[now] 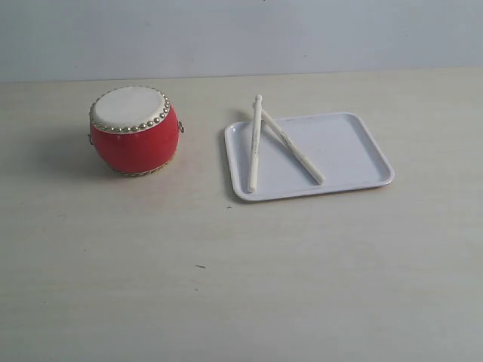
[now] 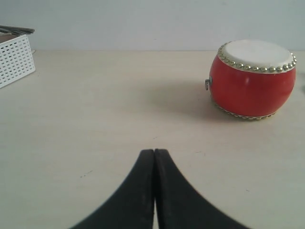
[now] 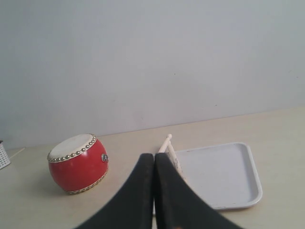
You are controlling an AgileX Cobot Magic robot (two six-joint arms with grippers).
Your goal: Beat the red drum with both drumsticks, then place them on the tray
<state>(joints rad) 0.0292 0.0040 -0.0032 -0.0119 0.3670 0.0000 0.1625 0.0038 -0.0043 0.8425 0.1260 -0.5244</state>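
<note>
The red drum (image 1: pixel 136 130) stands upright on the table, left of the white tray (image 1: pixel 355 151). Two pale drumsticks (image 1: pixel 255 143) (image 1: pixel 294 149) lie crossed in the tray's left part, tips poking over its far rim. No arm shows in the exterior view. In the left wrist view my left gripper (image 2: pixel 154 151) is shut and empty, with the red drum (image 2: pixel 252 78) standing apart from it. My right gripper (image 3: pixel 154 155) is shut and empty too, in front of the drumsticks (image 3: pixel 166 143) and tray (image 3: pixel 224 171), the drum (image 3: pixel 77 163) beside them.
A white perforated basket (image 2: pixel 14 59) stands at the table's edge in the left wrist view. A pale wall runs behind the table.
</note>
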